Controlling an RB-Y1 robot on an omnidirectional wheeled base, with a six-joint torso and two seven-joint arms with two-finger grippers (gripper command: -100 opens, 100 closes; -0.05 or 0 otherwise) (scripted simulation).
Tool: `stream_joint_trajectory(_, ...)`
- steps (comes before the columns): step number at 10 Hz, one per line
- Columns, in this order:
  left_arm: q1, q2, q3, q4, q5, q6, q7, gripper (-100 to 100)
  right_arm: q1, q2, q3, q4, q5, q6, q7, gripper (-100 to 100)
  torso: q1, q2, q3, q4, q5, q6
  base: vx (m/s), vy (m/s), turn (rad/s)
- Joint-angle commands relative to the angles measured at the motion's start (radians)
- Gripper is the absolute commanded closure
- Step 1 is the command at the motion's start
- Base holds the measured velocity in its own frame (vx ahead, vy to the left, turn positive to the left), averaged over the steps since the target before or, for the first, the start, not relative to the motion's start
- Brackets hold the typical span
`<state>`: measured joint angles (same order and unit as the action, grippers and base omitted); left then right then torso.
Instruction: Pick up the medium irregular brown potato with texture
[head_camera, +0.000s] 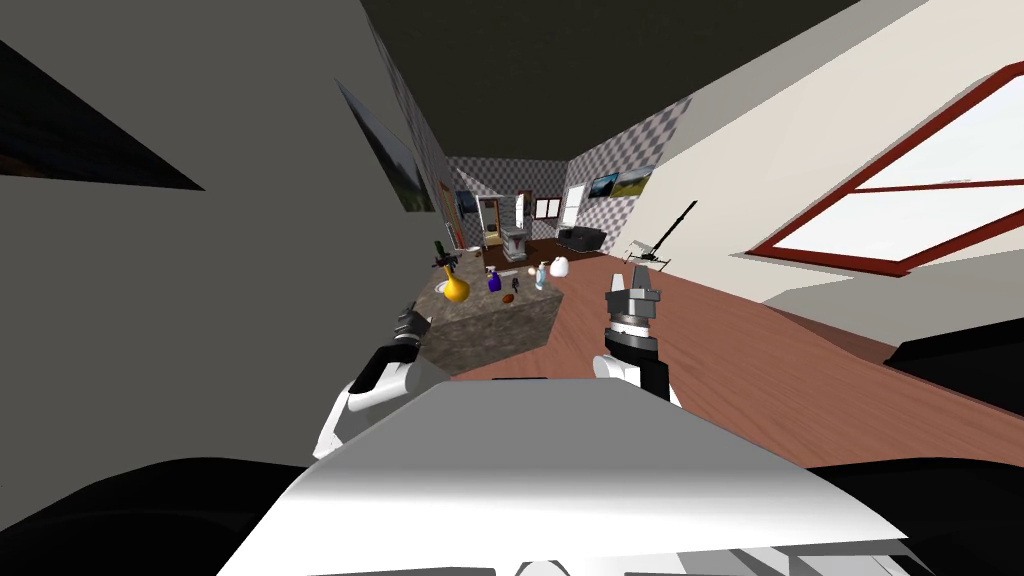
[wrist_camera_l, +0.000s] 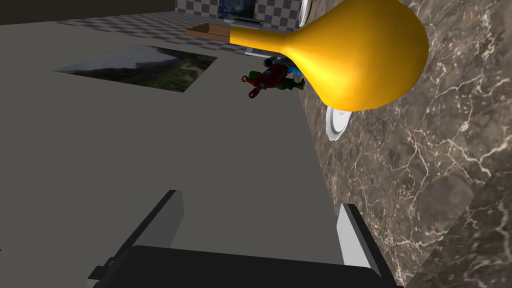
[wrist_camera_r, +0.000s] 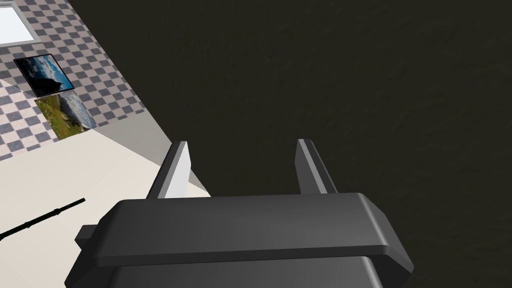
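The potato (head_camera: 508, 298) is a small reddish-brown lump on top of a marble counter (head_camera: 500, 325), near its middle. A yellow long-necked vase (head_camera: 456, 288) stands at the counter's left end and looms close in the left wrist view (wrist_camera_l: 360, 55). My left gripper (head_camera: 409, 320) hangs at the counter's near left corner, well short of the potato; its fingers (wrist_camera_l: 172, 215) stand open with nothing between them, beside the marble top (wrist_camera_l: 430, 165). My right gripper (head_camera: 632, 292) is raised to the right of the counter, open and empty (wrist_camera_r: 242, 167).
A blue bottle (head_camera: 494, 283) and a pale bottle (head_camera: 541, 275) share the counter; a white object (head_camera: 560, 266) is beyond its right edge. A white plate (wrist_camera_l: 336, 122) and a red and green object (wrist_camera_l: 270, 80) lie beyond the vase. A grey wall (head_camera: 250, 300) runs close on the left; wooden floor (head_camera: 720, 350) stretches right.
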<state>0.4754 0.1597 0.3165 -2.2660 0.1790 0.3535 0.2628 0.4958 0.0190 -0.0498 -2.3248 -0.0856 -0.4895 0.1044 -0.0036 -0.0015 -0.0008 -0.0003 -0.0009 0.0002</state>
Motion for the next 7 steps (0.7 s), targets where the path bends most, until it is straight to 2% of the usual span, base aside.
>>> stream_joint_trajectory(1, -0.006, -0.003, 0.01, -0.001, 0.009, 0.05, 0.024, -100, 0.0, 0.0, 0.0, 0.0, 0.0, 0.0, 0.0, 0, 0.0, 0.0, 0.0, 0.0, 0.0, 0.0, 0.038, -0.064, -0.001)
stream_joint_trajectory(2, -0.006, -0.003, 0.01, -0.001, 0.009, 0.068, 0.024, -100, 0.0, 0.0, 0.0, 0.0, 0.0, 0.0, 0.0, 0, -0.001, -0.001, -0.001, 0.0, 0.0, 0.0, 0.034, -0.054, 0.004)
stream_joint_trajectory(3, -0.012, -0.005, 0.017, -0.002, 0.017, 0.103, 0.044, -100, 0.0, 0.0, 0.0, 0.0, 0.0, 0.0, 0.0, 0, 0.0, -0.001, -0.001, 0.0, 0.0, 0.0, 0.037, -0.07, -0.006)
stream_joint_trajectory(4, -0.012, -0.005, 0.017, -0.002, 0.017, 0.118, 0.044, -100, 0.0, 0.0, 0.0, 0.0, 0.0, 0.0, 0.0, 0, -0.001, -0.001, -0.001, 0.0, 0.0, 0.0, 0.035, -0.067, 0.001)
stream_joint_trajectory(7, -0.029, -0.008, 0.027, -0.005, 0.035, 0.203, 0.081, -100, 0.0, 0.0, 0.0, 0.0, 0.0, 0.0, 0.0, 0, -0.001, -0.002, -0.001, -0.001, 0.0, 0.0, 0.05, -0.077, -0.01)
